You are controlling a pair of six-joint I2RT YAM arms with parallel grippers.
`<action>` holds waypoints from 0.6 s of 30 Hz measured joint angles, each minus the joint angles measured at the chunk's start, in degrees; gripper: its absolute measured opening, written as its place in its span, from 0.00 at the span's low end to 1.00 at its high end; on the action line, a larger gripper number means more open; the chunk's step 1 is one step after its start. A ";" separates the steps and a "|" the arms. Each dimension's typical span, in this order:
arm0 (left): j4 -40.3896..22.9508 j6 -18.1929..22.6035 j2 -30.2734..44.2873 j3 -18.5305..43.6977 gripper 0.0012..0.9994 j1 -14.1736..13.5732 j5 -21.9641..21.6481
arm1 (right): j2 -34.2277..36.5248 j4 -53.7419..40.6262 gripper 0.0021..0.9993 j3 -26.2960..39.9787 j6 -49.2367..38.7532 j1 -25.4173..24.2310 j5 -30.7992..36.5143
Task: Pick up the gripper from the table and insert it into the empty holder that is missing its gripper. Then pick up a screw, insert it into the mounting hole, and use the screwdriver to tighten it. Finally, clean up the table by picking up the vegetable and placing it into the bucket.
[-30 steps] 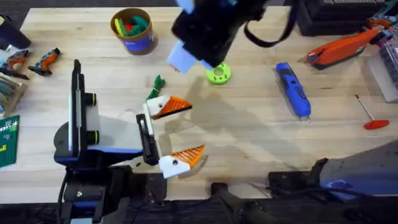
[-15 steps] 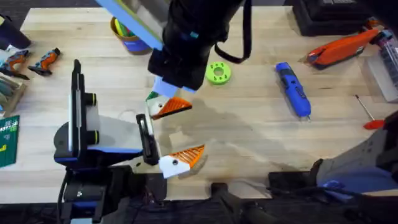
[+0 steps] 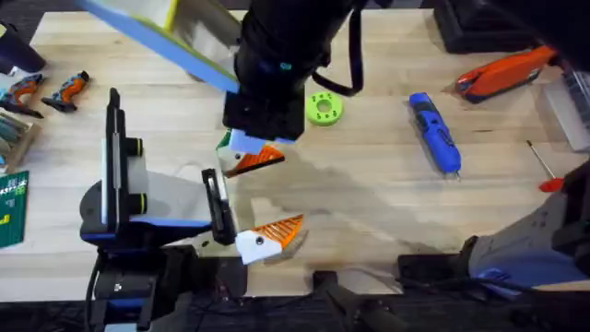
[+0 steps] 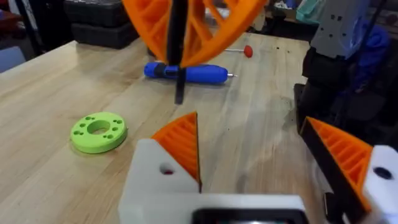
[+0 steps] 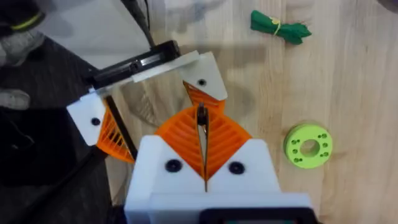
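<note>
Two arms: right gripper (image 5: 204, 163) jaws together above the screw (image 5: 201, 112), small, slippery; left gripper (image 3: 267, 198) jaws apart.

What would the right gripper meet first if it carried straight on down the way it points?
Most likely the left gripper's upper orange-tipped finger, which lies directly beyond the right gripper; the gap between them is unclear.

Bright blue pen-shaped powered screwdriver (image 3: 434, 133): lying flat on the wooden table, right of centre, tip toward the near edge. Small dark-green leafy toy vegetable (image 5: 279, 27): lying on the table, near the lime-green disc, apart from it.
</note>
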 joint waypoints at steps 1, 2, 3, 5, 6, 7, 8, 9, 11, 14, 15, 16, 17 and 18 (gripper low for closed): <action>0.00 0.00 -0.01 0.00 0.99 0.00 0.00 | -0.01 -0.03 0.00 0.00 -0.79 0.28 0.02; 0.00 -0.02 0.00 0.00 0.99 0.00 0.00 | -0.01 -0.04 0.00 0.00 -1.43 0.60 0.02; 0.00 0.00 -0.01 0.00 0.99 0.00 0.00 | -0.01 -0.03 0.00 0.00 -2.12 1.09 0.02; 0.00 0.00 0.00 0.00 0.99 0.00 0.00 | 0.01 -0.01 0.00 0.00 -3.63 2.23 0.00; 0.00 0.00 -0.02 0.00 0.99 0.00 0.00 | -0.01 0.02 0.00 0.00 -4.23 2.64 0.00; 0.00 0.00 0.00 0.00 0.99 0.00 0.00 | -0.01 0.05 0.00 0.00 -4.98 3.10 0.00; 0.00 0.00 0.00 0.00 0.99 0.00 0.00 | -0.01 0.05 0.00 0.00 -5.89 3.49 -0.02; 0.00 0.00 0.00 0.00 0.99 0.00 0.00 | -0.01 0.05 0.00 0.00 -6.65 3.71 -0.02; 0.00 0.00 0.00 0.00 0.99 0.00 0.00 | -0.01 0.05 0.00 0.00 -8.03 3.78 0.00; 0.00 0.00 0.00 0.00 0.99 0.00 0.00 | -0.01 0.05 0.00 0.00 -9.43 3.76 0.86; 0.00 0.00 -0.02 0.00 0.99 0.00 0.00 | -0.01 0.03 0.00 0.00 -9.66 3.76 1.38; 0.00 0.00 -0.02 0.00 0.99 0.00 0.00 | -0.01 -0.01 0.00 0.00 -9.87 3.76 1.95; 0.00 0.00 0.00 0.00 0.99 0.00 0.00 | -0.01 -0.05 0.00 0.00 -10.06 3.78 2.34; 0.00 0.00 0.00 0.00 0.99 0.00 0.00 | -0.01 -0.08 0.00 0.00 -10.29 3.78 2.78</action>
